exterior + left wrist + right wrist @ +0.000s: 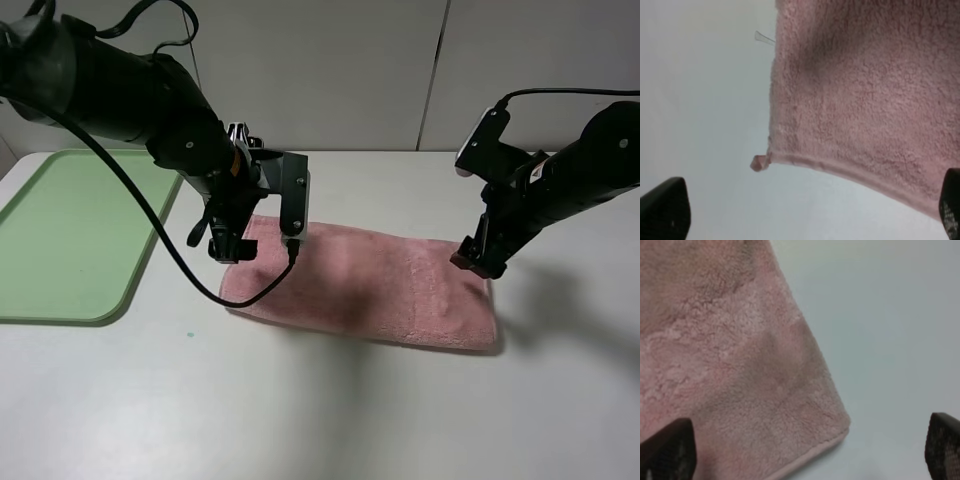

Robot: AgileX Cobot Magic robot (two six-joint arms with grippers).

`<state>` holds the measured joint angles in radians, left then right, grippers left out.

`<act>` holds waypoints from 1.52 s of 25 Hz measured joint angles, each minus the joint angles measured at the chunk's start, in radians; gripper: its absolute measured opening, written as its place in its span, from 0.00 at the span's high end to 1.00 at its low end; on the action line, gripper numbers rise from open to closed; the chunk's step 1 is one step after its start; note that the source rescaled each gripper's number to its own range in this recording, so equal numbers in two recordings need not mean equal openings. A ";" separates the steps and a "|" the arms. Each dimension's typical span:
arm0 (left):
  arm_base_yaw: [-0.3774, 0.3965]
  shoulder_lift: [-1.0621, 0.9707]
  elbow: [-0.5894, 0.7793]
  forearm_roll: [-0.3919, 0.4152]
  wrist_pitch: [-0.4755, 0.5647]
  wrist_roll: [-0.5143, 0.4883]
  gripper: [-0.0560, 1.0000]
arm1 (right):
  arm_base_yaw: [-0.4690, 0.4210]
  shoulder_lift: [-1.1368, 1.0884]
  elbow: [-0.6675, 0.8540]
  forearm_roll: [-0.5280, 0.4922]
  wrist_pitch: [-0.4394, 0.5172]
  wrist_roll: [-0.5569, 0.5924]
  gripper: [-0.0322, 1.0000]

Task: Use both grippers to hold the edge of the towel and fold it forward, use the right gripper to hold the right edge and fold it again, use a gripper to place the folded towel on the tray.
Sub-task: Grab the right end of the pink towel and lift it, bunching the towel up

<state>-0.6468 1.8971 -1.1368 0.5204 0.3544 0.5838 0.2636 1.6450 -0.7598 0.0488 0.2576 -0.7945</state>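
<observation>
My left tool (228,250) is hanging with its jaws spread wide, released and gripping nothing, poised just over the left end of the towel (370,285). In its wrist view, the towel's corner and the stitched hem (840,167) are showing between the open jaws, with the bare white desk (700,100) lying beside the cloth.

My right tool (478,262) is likewise standing released and empty, over the far right corner of the towel. Its tips are not touching the cloth.

The towel is lying flat on the desk as a long pink strip, running left to right across the middle. The tray (70,230), light green, is sitting on the desk at the far left, near the towel's left end but apart from it.
</observation>
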 joint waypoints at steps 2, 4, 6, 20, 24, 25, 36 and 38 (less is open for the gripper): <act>0.000 0.000 0.000 -0.003 0.002 -0.010 0.00 | 0.000 0.000 0.000 0.000 0.000 0.025 0.00; 0.000 0.000 0.000 -0.003 0.007 -0.016 0.00 | 0.000 0.000 0.000 0.000 0.000 0.041 0.00; 0.000 0.000 0.000 -0.003 0.020 -0.017 0.00 | 0.000 0.000 0.000 0.000 0.000 0.059 0.00; 0.000 -0.101 0.000 -0.003 0.098 -0.269 0.00 | 0.000 -0.034 0.000 0.000 0.030 0.239 0.00; 0.000 -0.115 0.000 -0.003 0.159 -0.332 0.00 | 0.000 -0.095 0.000 0.000 0.055 0.297 0.00; 0.000 -0.119 0.000 -0.003 0.173 -0.346 0.00 | 0.000 -0.109 0.000 0.000 0.058 0.311 0.00; 0.000 -0.232 0.000 -0.130 0.242 -0.432 0.00 | 0.000 -0.227 0.000 0.003 0.155 0.427 0.00; 0.000 -0.276 0.000 -0.167 0.248 -0.432 0.00 | 0.000 -0.243 0.000 0.003 0.166 0.435 0.00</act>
<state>-0.6468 1.6207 -1.1368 0.3531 0.6022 0.1513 0.2636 1.4020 -0.7598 0.0522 0.4236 -0.3593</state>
